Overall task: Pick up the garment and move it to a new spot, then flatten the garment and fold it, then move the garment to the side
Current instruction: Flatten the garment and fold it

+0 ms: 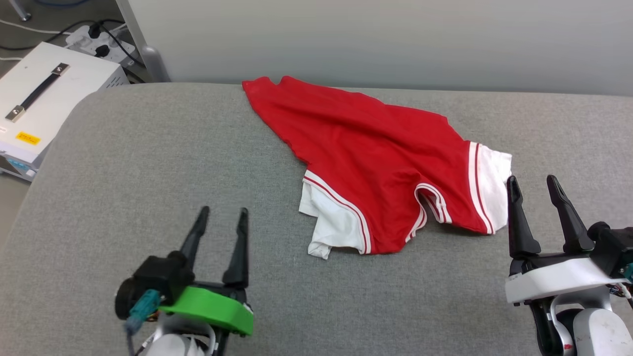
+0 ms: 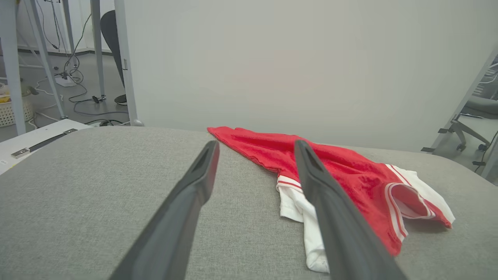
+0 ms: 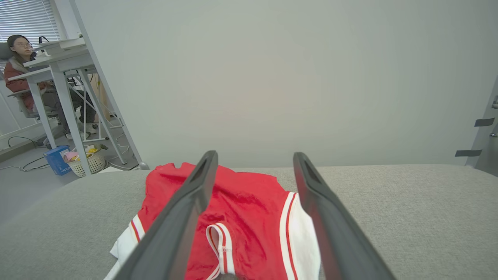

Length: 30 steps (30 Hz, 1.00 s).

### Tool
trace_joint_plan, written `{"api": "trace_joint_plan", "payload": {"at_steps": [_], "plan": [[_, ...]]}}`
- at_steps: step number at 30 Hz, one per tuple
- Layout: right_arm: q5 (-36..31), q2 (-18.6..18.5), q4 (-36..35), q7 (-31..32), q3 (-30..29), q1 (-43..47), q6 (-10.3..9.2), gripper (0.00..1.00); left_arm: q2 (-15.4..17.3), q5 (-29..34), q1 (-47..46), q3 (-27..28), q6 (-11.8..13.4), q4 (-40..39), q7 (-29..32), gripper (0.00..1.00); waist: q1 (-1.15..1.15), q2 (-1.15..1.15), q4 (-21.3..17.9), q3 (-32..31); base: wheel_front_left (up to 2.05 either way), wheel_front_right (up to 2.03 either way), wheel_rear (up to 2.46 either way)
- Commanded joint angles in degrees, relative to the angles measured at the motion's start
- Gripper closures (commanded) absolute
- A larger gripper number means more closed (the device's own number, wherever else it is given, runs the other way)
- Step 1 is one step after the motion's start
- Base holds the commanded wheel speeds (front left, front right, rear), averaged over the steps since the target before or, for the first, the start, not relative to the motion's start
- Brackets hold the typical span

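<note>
Progress: you seem at the start, garment (image 1: 376, 163) crumpled on the bench (image 1: 148, 163) | left tool (image 1: 222, 211), right tool (image 1: 531, 179) – both wide, empty | to do – pick, flatten, fold, shift aside

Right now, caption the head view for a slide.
Crumpled red soft-fabric jersey T-shirt with white sleeves lies on grey upholstered surface; both arms' jaws open, empty.

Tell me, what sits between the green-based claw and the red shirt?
Nothing: the head view shows only bare grey padding between the left gripper and the shirt.
</note>
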Motion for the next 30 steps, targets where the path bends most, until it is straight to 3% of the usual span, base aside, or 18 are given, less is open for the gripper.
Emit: {"api": "trace_joint_plan", "payload": {"at_steps": [1,4,13,17,22,30], "plan": [[0.0,-0.1,-0.3,0.4,0.1,-0.1,-0.01,0.00,0.3,0.3,-0.8,-1.0,-1.0,0.8,2.1,0.00,0.00,0.68,-0.2,1.0,0.00,0.00,0.00],[-0.2,-0.1,-0.7,0.6,0.2,-0.5,-0.01,0.00,1.2,-0.4,-3.1,-2.8,-2.0,0.8,8.6,0.00,0.00,0.68,-0.4,2.4,0.00,0.00,0.00],[-0.3,-0.1,-1.4,0.4,1.3,-1.9,-0.01,0.00,4.7,-7.9,-9.7,-9.7,-4.4,-1.9,38.3,0.00,0.00,0.68,-1.8,6.5,0.00,0.00,0.00],[-0.1,-0.1,-1.3,0.2,2.1,-2.6,-0.01,0.00,5.6,-9.9,-11.6,-11.2,-4.4,-1.9,46.6,0.00,0.00,0.68,-3.1,8.3,0.00,0.00,0.00],[-0.2,-0.1,-1.0,-0.1,2.7,-3.6,-0.01,0.00,6.2,-9.6,-13.8,-11.8,-3.1,0.5,51.3,0.00,0.00,0.68,-4.9,10.3,0.00,0.00,0.00],[-0.1,-0.1,0.0,-0.7,3.5,-4.5,-0.01,0.00,5.2,-9.1,-17.7,-11.1,-1.8,6.5,50.3,0.00,0.00,0.68,-7.1,12.2,0.00,0.00,0.00]]}}
